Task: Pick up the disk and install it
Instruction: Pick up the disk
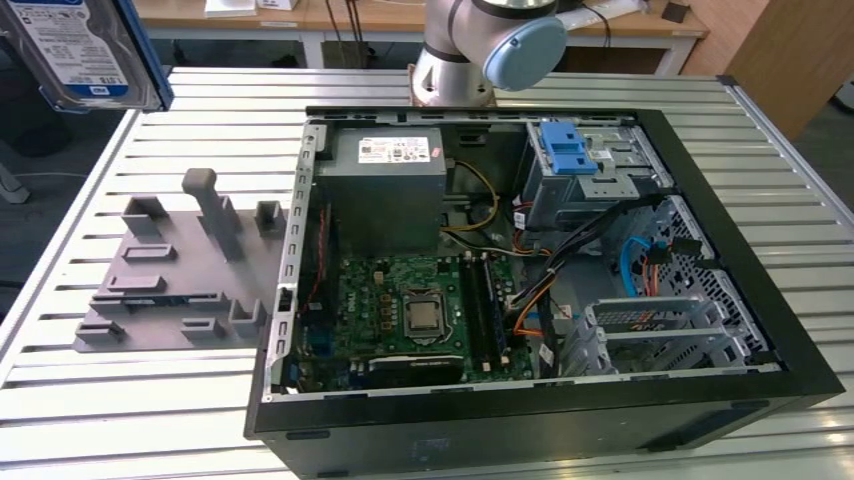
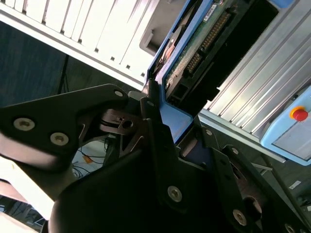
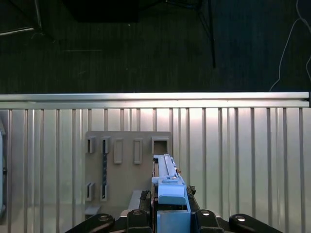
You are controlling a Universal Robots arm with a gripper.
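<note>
Right now you have the disk up in the air at the top corner of the exterior view's left. Its blue-and-white label faces the camera and its blue frame runs down one side. It hangs above the slatted bench, well apart from the open computer case.

The claw is closed on the disk. In the second wrist view you can see a black finger pressed against the blue frame, with its partner on the other side. The green underside of the disk rises away from the grip. In the first wrist view the claw holds the disk edge-on, with the blue frame nearest the camera.

Below the disk in that view lies the grey holder, a flat plate with a row of slots, resting on the bench. The exterior view shows the same grey holder just beside the case, on the exterior view's left, with upright posts and a memory stick seated in it.

Inside the case you can see a grey metal box at the back and a green circuit board in front of it. A metal cage with a blue latch on top sits toward the exterior view's right. The base of the arm stands on the bench just behind the case.
</note>
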